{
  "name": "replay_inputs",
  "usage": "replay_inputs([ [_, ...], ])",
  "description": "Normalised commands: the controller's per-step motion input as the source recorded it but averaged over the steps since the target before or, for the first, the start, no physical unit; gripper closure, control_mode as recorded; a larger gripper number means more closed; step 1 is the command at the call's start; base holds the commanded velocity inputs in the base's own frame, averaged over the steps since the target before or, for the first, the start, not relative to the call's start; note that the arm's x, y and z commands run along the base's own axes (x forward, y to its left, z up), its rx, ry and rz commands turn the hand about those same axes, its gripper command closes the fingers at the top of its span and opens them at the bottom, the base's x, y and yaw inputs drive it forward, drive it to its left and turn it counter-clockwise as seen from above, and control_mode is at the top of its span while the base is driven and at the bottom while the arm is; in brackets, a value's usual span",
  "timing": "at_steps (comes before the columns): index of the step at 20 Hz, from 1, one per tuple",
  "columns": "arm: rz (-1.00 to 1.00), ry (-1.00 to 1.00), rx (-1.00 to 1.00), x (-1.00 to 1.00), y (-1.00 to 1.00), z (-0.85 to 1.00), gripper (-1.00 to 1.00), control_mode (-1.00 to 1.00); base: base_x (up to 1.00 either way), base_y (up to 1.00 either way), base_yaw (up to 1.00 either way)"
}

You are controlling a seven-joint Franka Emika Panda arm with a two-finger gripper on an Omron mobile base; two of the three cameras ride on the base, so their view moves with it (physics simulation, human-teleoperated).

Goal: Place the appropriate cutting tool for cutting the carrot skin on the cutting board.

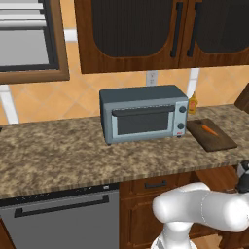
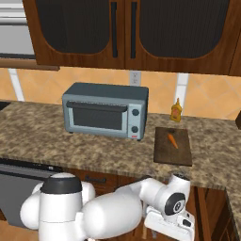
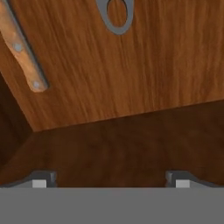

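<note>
From both base views, the carrot (image 1: 209, 130) is lying on the cutting board (image 1: 214, 140) at 3 o'clock of the toaster oven (image 1: 143, 113) on the table (image 1: 58, 155). In the hand view, the end effector (image 3: 112, 180) is hanging spread inside a wooden drawer (image 3: 131, 78), a wooden-handled knife (image 3: 22, 50) at 10 o'clock and a grey looped tool (image 3: 116, 17) at 12.

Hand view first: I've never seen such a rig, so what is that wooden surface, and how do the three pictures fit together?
A white robot arm on a driving base works in a rendered kitchen. Two cameras on the base look over the granite counter: there stand a grey toaster oven, a yellow bottle and the cutting board with the carrot on it. The third camera sits on the hand. It looks into a wooden compartment below the counter, probably a drawer, at a wood-handled tool and a grey metal loop. The gripper is open and holds nothing.
</note>
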Motion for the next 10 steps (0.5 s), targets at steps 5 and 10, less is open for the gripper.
replay_inputs([
  [5, 0.05, -0.08, 0.00, 0.01, -0.16, -0.02, -1.00, -1.00, 0.00, 0.00, 0.00],
  [10, 0.09, -0.33, 0.01, 0.42, -0.07, 0.00, -1.00, -1.00, 0.00, 0.00, 0.00],
])
